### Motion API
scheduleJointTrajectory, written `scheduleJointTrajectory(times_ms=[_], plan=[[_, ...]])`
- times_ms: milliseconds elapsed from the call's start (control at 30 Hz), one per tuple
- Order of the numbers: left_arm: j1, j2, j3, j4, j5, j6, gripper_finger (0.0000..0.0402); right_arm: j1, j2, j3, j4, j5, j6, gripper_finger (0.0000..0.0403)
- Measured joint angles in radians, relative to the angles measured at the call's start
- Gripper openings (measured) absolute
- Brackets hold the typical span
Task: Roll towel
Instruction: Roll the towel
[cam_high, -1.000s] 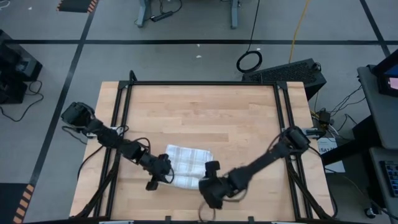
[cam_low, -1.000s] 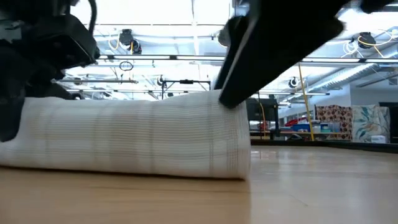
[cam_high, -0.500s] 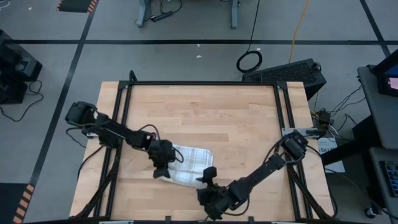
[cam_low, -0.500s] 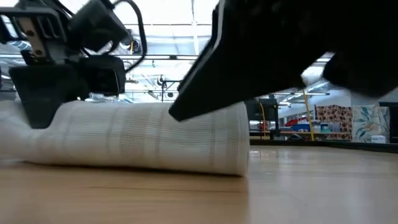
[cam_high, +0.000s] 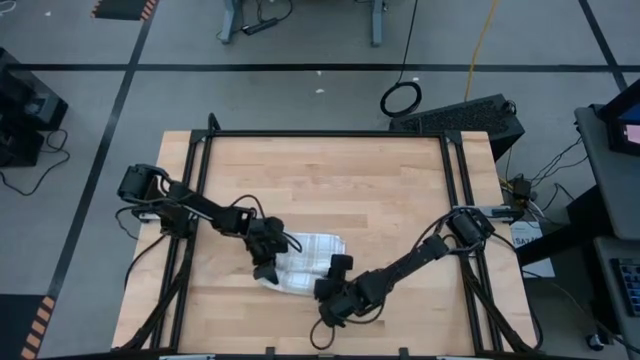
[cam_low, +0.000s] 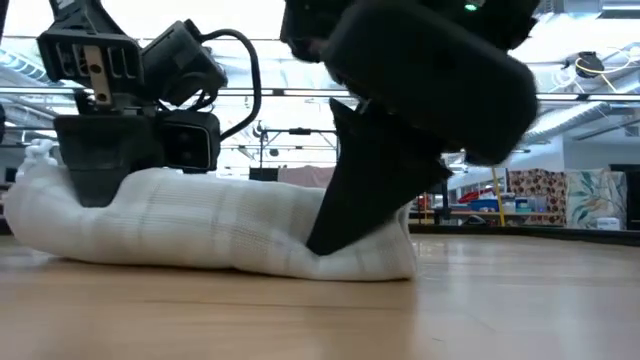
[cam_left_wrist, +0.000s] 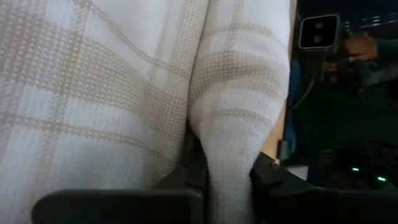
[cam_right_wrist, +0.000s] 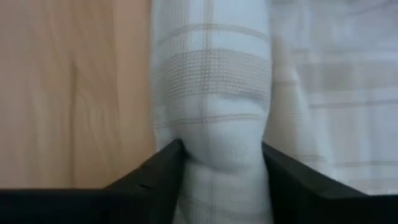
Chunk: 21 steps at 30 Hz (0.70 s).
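The white plaid towel (cam_high: 312, 250) lies near the table's near edge. Its near part is rolled into a thick roll (cam_low: 200, 225) that rests along its length on the wood, and its far part lies flat. My left gripper (cam_high: 268, 272) stands at the roll's left end (cam_low: 60, 200), shut on cloth. My right gripper (cam_high: 333, 272) comes down on the roll's right end (cam_low: 385, 250) with the roll between its fingers (cam_right_wrist: 168, 168). My left gripper pinches a thick bulge of the towel's rolled part (cam_left_wrist: 231, 143) between its two fingers, at the roll's left end. The fingers slant down from the table's left. The cloth rests on the table. How many layers are held does not show. My right gripper has the roll (cam_right_wrist: 217, 134) between its two fingers near its right end. The fingers slant down from above and lie across the roll. The roll narrows where the fingers meet it and sags there (cam_low: 330, 250). It stays on the table.
The wooden tabletop (cam_high: 330, 180) has free room over its far half. Black frame rails (cam_high: 200, 200) run along its left and right sides. The towel lies close to the table's near edge.
My left gripper has gone from beside the towel's near left corner toward the right and far, onto the roll's left end, turning its wrist. My right gripper has come down onto the roll's right end. There the formerly even roll is now dented and sags.
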Motion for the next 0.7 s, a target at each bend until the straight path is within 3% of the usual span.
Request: scheduleJointTrajectory(times_ms=[167,333,533,700], plan=[[-0.016,-0.055,-0.005,-0.014,-0.045,0.061,0.0072,-0.032,-0.001,0.002,0.003,-0.133,0.033,0.0106],[-0.039,-0.111,-0.005,0.018,-0.044,0.133,0.0151,-0.059,-0.003,0.003,0.002,-0.260,0.032,0.0030],[-0.040,-0.176,-0.003,0.008,0.008,0.133,0.0236,-0.090,-0.018,0.001,0.015,-0.409,0.004,0.0032],[-0.057,-0.322,-0.002,-0.168,0.010,0.219,0.0250,-0.124,-0.031,-0.002,0.016,-0.513,-0.009,0.0050]])
